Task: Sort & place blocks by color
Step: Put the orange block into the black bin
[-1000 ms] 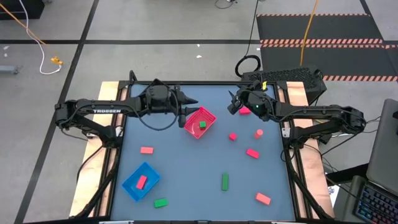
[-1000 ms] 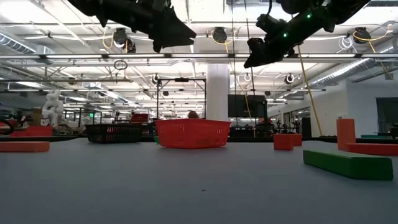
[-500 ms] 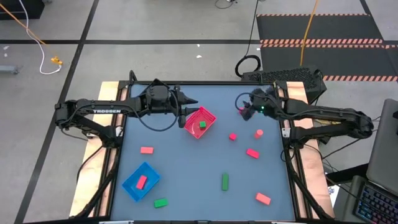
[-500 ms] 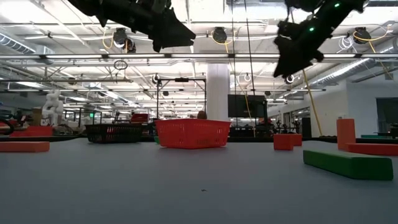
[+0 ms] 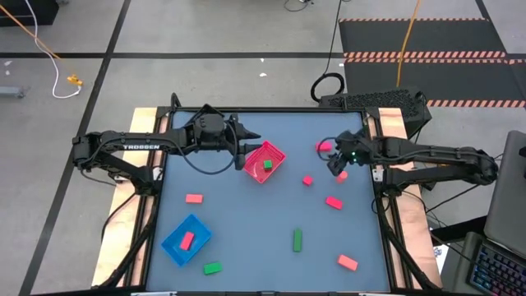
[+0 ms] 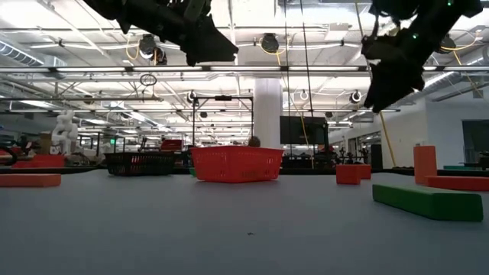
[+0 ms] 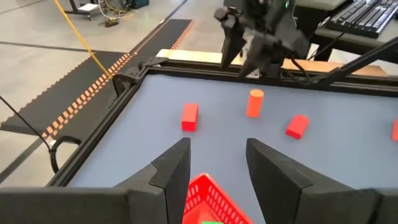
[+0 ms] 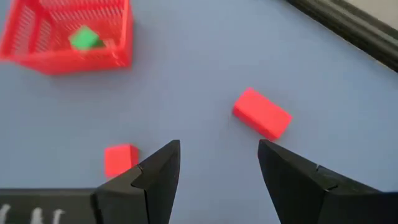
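My left gripper hovers open over the far-left rim of the pink-red tray, which holds a green block. My right gripper hangs open at the far right, tipped down, beside a red cylinder block. It is clear of the table in the low view. Ahead of its fingers lie an oblong red block and a small red cube. More red blocks and green blocks rest flat on the table.
A blue tray at the near left holds one red block. A black keyboard lies beyond the near right corner. Open table surface lies in the middle, between the two trays and the green bar.
My right gripper has moved toward the table's right and near edges, sunk a little and tipped its fingers downward while rolling; the gap between its fingers is unchanged. No block has moved.
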Motion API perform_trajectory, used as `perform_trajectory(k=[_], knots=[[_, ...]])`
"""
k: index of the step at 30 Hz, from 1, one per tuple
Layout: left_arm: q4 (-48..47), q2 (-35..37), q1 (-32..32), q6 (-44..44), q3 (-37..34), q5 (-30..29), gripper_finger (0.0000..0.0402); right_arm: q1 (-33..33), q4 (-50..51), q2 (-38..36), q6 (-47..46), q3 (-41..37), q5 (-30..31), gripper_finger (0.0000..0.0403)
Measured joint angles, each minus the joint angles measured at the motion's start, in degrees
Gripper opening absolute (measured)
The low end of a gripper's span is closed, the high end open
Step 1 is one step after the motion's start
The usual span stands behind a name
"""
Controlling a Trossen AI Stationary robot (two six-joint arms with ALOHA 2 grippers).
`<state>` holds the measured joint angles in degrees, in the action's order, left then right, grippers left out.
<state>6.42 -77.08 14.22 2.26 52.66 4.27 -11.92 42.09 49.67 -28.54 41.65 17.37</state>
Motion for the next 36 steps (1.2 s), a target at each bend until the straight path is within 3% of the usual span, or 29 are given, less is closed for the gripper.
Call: perform_trajectory(k=[13, 19, 25, 36], knots=[[5.3, -0.6, -0.5, -11.5, 0.0, -4.6, 0.0157, 0.7, -1.2, 1.2, 2.0, -0.8, 0.3, 0.0210], [4.6, -0.6, -0.5, -11.8, 0.0, -4.7, 0.0157, 2.4, -1.8, 1.2, -0.6, -4.7, -0.6, 0.0210], [4.1, -0.6, -0.5, -11.5, 0.0, -4.4, 0.0157, 2.8, -1.9, 1.2, -1.7, -8.8, -7.1, 0.0210], [4.1, -0.6, -0.5, -11.0, 0.0, -4.3, 0.0157, 2.9, 1.2, 1.2, -2.2, -9.6, -8.6, 0.0210]])
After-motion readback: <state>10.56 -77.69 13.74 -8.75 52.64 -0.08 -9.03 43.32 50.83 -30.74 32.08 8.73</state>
